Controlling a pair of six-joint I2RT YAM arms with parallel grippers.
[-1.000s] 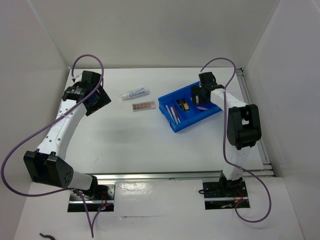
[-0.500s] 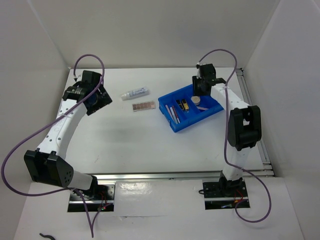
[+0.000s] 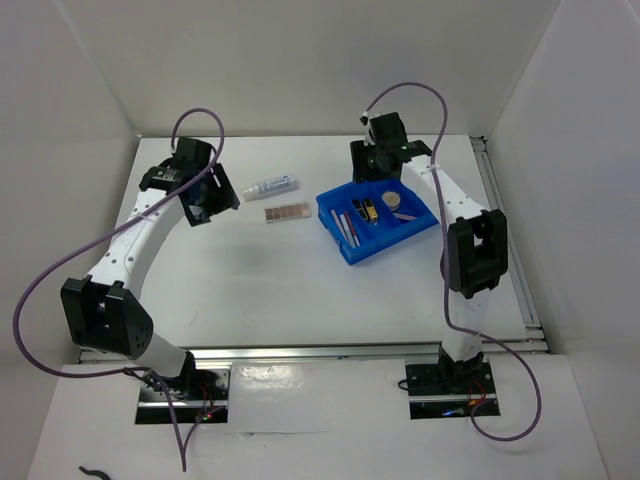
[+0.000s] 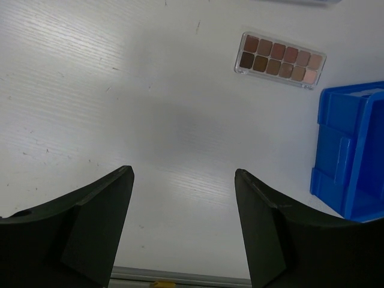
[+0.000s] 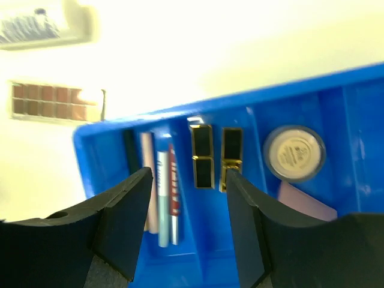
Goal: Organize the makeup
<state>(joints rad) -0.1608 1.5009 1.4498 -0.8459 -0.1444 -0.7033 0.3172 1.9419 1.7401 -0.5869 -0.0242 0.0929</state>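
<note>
The brown eyeshadow palette (image 3: 286,212) and the clear tube (image 3: 270,187) lie on the table left of the blue bin (image 3: 345,250). In the bin are the round beige compact (image 3: 391,199), the pink square pad (image 3: 405,216), two black-gold cases (image 3: 365,208) and several sticks (image 3: 345,225). My left gripper (image 3: 208,198) is open and empty, left of the tube. Its wrist view shows the palette (image 4: 279,60) ahead of it. My right gripper (image 3: 373,166) is open and empty above the bin's far edge. Its wrist view shows the cases (image 5: 202,157), the compact (image 5: 294,152), the sticks (image 5: 162,186) and the palette (image 5: 54,101).
White walls close the table at the back and on both sides. A metal rail (image 3: 505,230) runs along the right edge. The bin's corner (image 4: 354,150) shows at the right of the left wrist view. Purple cables arch over both arms.
My right gripper has risen from the bin's right compartments and moved back and left, leaving the compact in the bin. My left gripper has moved a little right, toward the tube.
</note>
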